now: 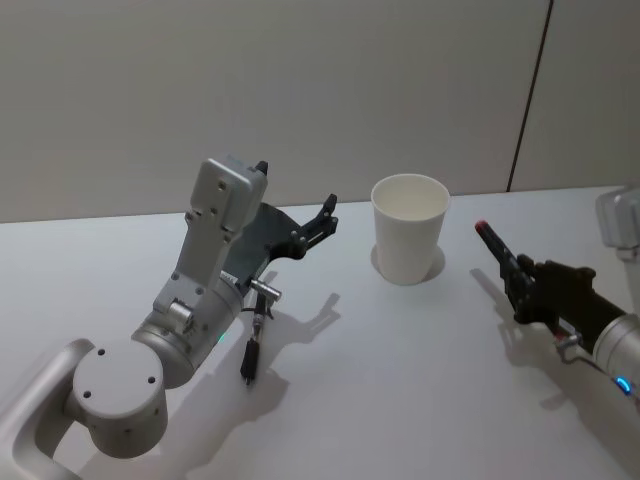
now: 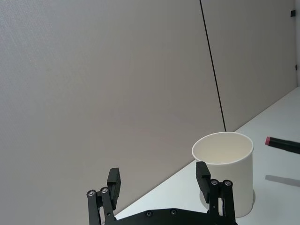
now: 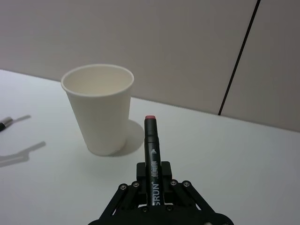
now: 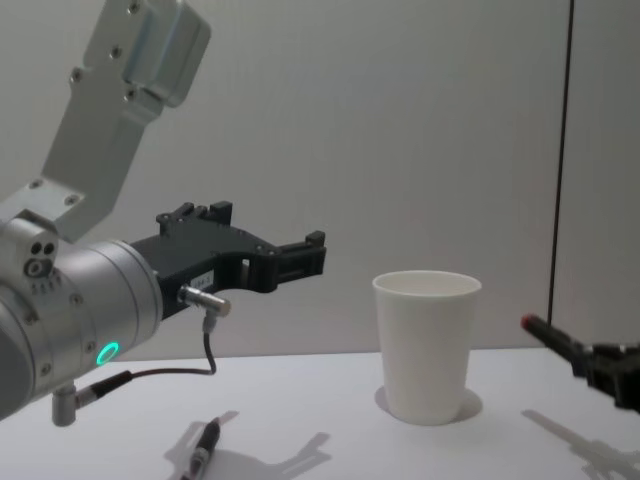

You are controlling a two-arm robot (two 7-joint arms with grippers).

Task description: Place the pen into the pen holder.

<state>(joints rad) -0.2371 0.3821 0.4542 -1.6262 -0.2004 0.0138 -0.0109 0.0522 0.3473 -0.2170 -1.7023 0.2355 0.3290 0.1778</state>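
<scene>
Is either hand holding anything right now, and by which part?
The right hand grips the black marker by its back part, red tip pointing out toward the paper cup. The left hand is open, holding nothing.

- I count two pens: a black pen with a red end (image 3: pixel 151 150) and a dark pen (image 1: pixel 250 356) lying down.
- I count one white cup (image 1: pixel 409 226).
- I count two grippers: the left gripper (image 2: pixel 158 174) and the right gripper (image 3: pixel 152 169).
- I count one white table (image 1: pixel 400 390).
</scene>
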